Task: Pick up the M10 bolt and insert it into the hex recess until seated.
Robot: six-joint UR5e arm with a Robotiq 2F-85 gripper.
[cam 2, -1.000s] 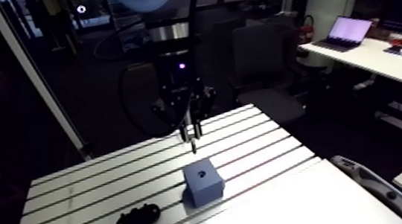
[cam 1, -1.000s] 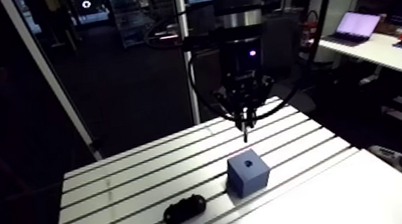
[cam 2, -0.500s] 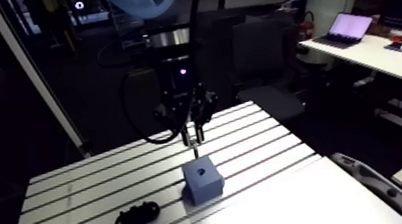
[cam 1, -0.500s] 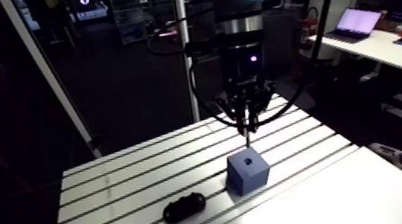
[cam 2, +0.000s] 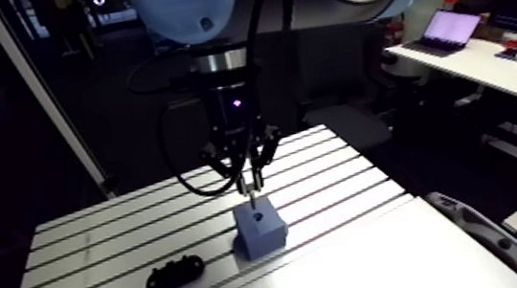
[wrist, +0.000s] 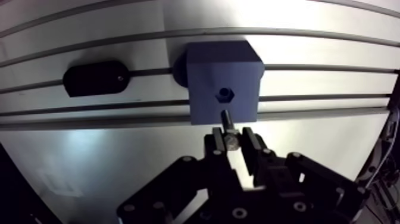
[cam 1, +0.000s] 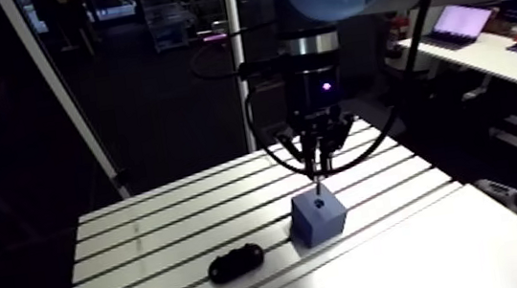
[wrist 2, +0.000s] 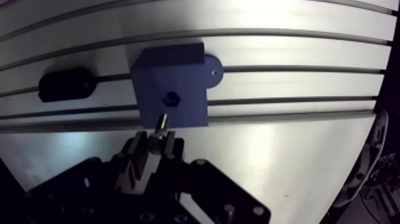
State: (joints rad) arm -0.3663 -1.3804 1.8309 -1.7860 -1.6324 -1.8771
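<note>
Grips the M10 bolt (wrist: 226, 121) in the claw (wrist: 231, 139), drawn narrow onto the head end and pinching it from both sides between the fingers (wrist: 249, 143). Leaves the threaded shank sticking out past the fingertips, pointed down toward the desk (wrist: 309, 44).

Hangs upright in the arm view, coming straight down from above, with the bolt's tip just over the top face of a blue block (cam 1: 319, 218). Cannot tell from that view whether tip and block touch.

Shows, in the wrist view, a dark hex recess (wrist: 224, 93) sunk in the middle of that top face. Lies just ahead of the bolt's tip and in line with the shank, with a strip of blue face between the two. Not yet entered.

Stands square on the slotted aluminium desk, across two of its grooves, with a rounded flat tab (wrist 2: 213, 70) poking out at the foot and carrying a small hole.

Rests flat on the desk beside the block and apart from it: a black oblong part (wrist: 94, 78), laid along a groove.
</note>
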